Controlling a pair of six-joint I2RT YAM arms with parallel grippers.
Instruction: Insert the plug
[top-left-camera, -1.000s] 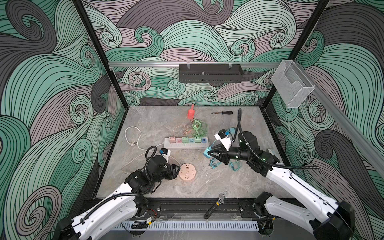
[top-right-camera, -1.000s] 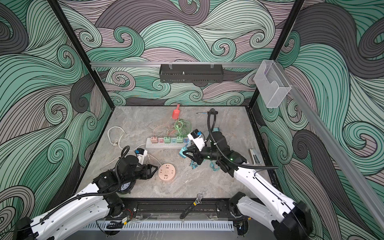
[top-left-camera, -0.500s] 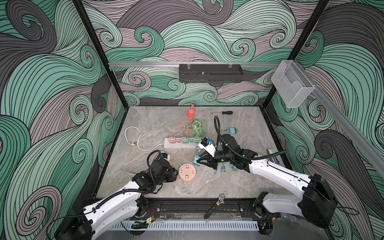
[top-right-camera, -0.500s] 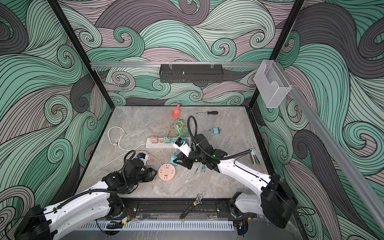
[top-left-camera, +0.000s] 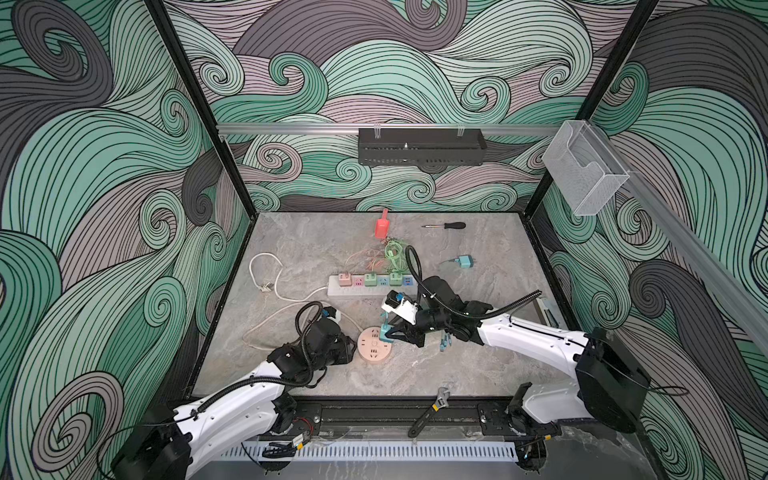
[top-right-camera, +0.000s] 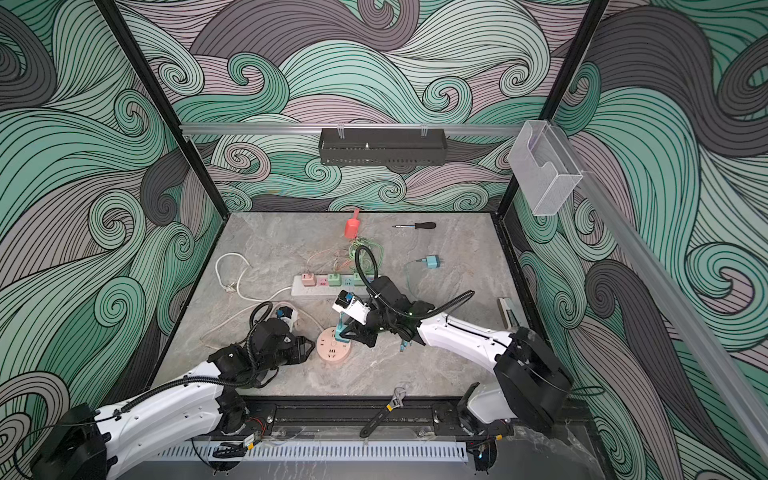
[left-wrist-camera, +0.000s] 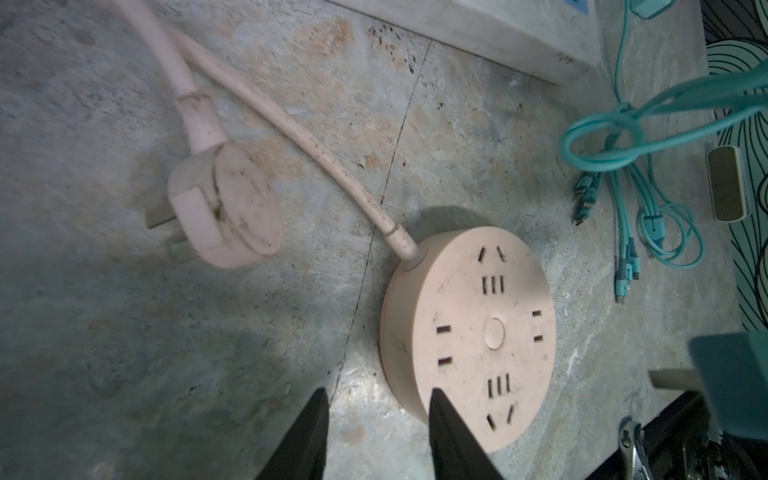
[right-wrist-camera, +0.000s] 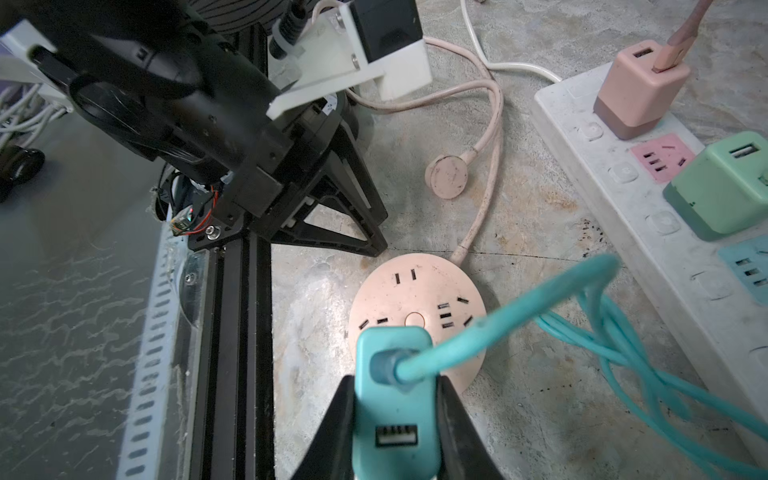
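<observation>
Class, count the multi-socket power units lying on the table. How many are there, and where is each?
2. A long white power strip lies centrally; a round pink socket hub sits in front of it, nearer the camera. Any others would be hidden.

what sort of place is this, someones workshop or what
Most likely a robot test cell: a left arm and right arm mounted at the front of a stone-look table, enclosed by wave-patterned panels, with a power strip and wrench.

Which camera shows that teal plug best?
The right wrist view: the teal plug fills the foreground between the jaws, USB port and cable clear. In both top views it is a tiny teal speck by the round pink socket. The left wrist view catches only a blurred corner.
</observation>
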